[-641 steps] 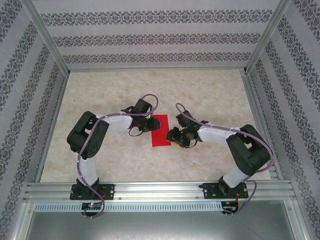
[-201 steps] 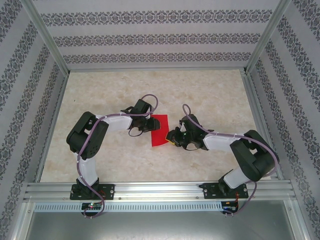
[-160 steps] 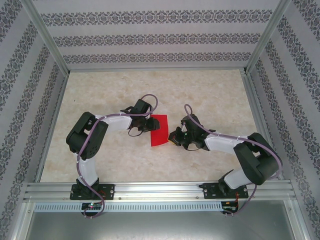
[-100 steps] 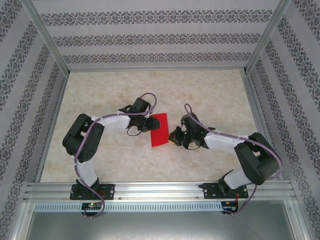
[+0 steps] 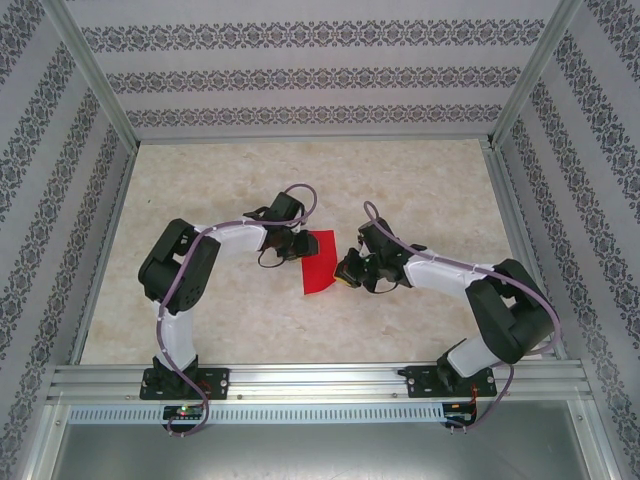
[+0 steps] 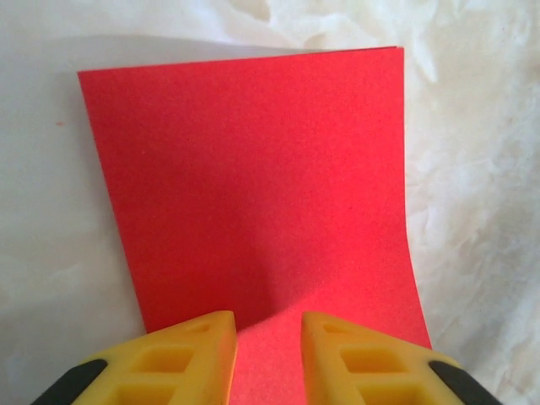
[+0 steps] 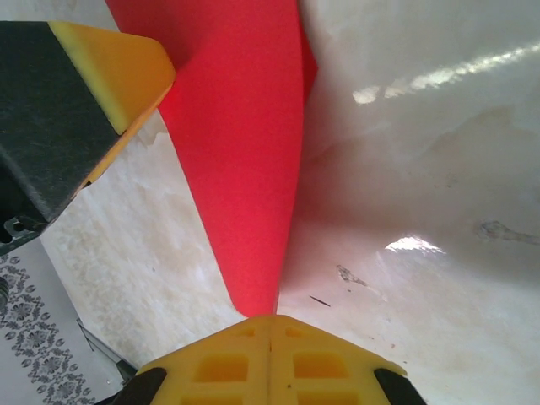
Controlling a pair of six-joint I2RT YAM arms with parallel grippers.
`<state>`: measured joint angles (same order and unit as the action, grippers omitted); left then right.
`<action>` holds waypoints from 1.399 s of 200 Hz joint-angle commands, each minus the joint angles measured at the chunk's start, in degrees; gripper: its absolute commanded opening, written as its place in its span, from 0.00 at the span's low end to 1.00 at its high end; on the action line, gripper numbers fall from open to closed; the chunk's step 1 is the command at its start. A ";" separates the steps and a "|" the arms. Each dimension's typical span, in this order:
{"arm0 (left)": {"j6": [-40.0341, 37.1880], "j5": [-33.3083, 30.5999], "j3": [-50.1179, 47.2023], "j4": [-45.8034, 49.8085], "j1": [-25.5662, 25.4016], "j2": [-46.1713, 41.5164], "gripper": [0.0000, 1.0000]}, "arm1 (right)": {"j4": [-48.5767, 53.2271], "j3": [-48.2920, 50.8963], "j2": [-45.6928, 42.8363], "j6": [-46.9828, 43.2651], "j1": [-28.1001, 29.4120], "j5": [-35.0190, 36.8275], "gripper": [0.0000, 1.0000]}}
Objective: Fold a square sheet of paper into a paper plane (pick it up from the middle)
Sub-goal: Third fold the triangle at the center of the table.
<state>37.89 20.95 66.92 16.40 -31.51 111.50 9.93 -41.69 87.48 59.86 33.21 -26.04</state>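
The square sheet of paper (image 5: pixel 318 262) is bright red and lies mid-table as a tall narrow rectangle. In the left wrist view the sheet of paper (image 6: pixel 253 186) curves slightly at its near end. My left gripper (image 5: pixel 297 248) sits over its left edge, and my left gripper (image 6: pixel 268 325) is open with a narrow gap and red paper showing between the yellow fingertips. My right gripper (image 5: pixel 343 272) is at the sheet's right edge. In the right wrist view my right gripper (image 7: pixel 270 319) is shut on the raised edge of the paper (image 7: pixel 240 169). No paper plane is in view.
The marble-patterned table (image 5: pixel 420 190) is fenced by patterned walls and an aluminium frame (image 5: pixel 320 380) along the near edge. The two arms' elbows stand out to the left (image 5: pixel 175 265) and right (image 5: pixel 510 315). The left finger (image 7: pixel 110 67) stands close ahead of the right gripper.
My right gripper has shut on the sheet's right edge and lifted it a little. The left gripper has barely moved, and its jaws have narrowed.
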 commanded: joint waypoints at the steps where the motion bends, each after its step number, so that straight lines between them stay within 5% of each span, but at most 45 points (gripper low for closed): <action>1: -1.20 0.14 0.97 1.88 0.52 1.61 0.27 | 0.01 -2.50 1.02 -1.28 -0.31 -1.03 0.00; 141: -0.32 0.76 0.20 0.76 0.52 -0.97 0.19 | -4.37 -10.38 10.75 -0.97 1.68 0.04 0.00; 183: 1.05 -5.98 -0.40 0.09 0.74 -4.89 0.18 | -5.97 -10.26 12.74 -0.49 1.67 2.18 0.00; 280: 1.37 -4.82 1.36 1.42 0.90 1.70 0.13 | -10.99 -10.21 14.80 -0.86 1.59 2.14 0.00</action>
<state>39.09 16.21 67.16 16.36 -31.14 111.79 1.23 -50.87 100.92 59.90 34.41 -25.08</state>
